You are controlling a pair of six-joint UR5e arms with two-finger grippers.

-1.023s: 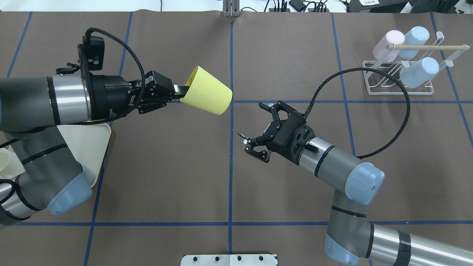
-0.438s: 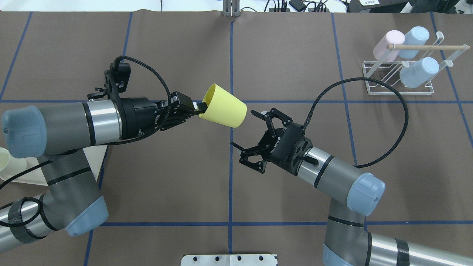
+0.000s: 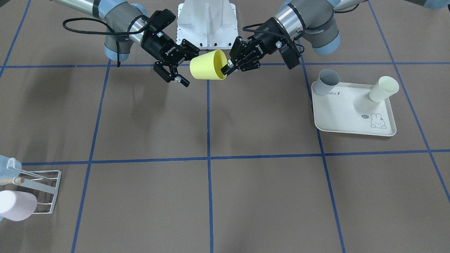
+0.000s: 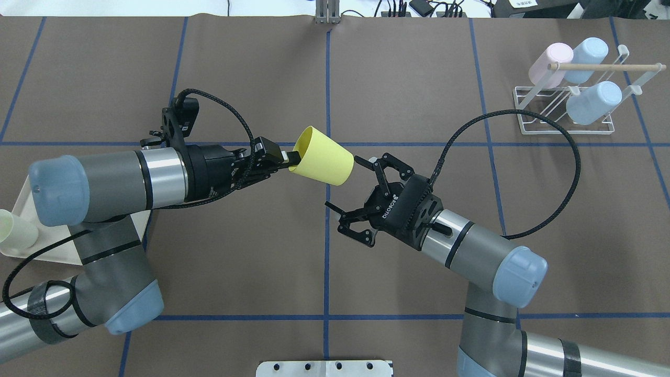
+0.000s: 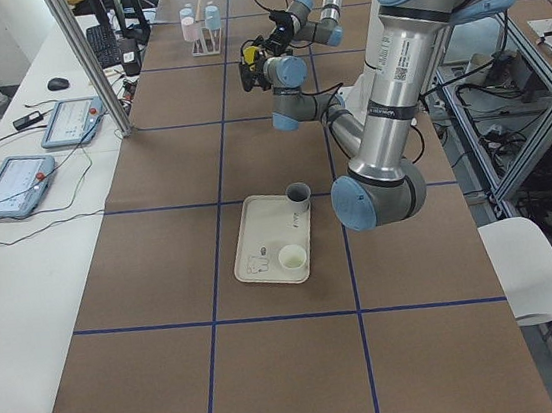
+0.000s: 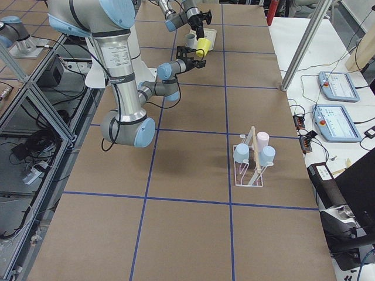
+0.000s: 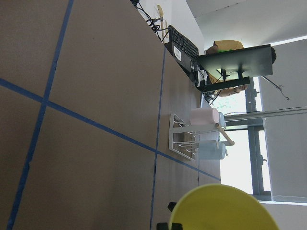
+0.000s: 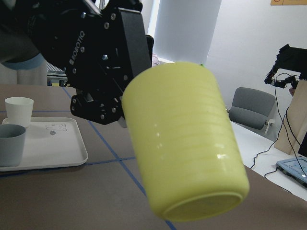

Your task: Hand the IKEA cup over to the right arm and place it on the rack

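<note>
Yellow cup (image 7: 223, 211): rounded wall at the lower edge of the frame. Beyond it, the brown table (image 7: 96, 72) with blue tape lines (image 7: 100, 125) carries the white wire rack (image 7: 178, 139), which holds a pink cup (image 7: 205, 116) and a blue cup (image 7: 211, 149) beside a wooden peg (image 7: 224, 134). A keyboard (image 7: 181, 45) lies farther off

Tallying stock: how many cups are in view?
6: yellow cup in the left hand; pink cup, two light-blue cups on the rack; grey cup, cream cup on the tray.

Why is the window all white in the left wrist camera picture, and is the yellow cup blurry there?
Left wrist view: daylight washes the window out to plain white, and the yellow cup, very close at the bottom edge, looks a little soft. Right wrist view: the cup is sharper, with small shiny spots.
</note>
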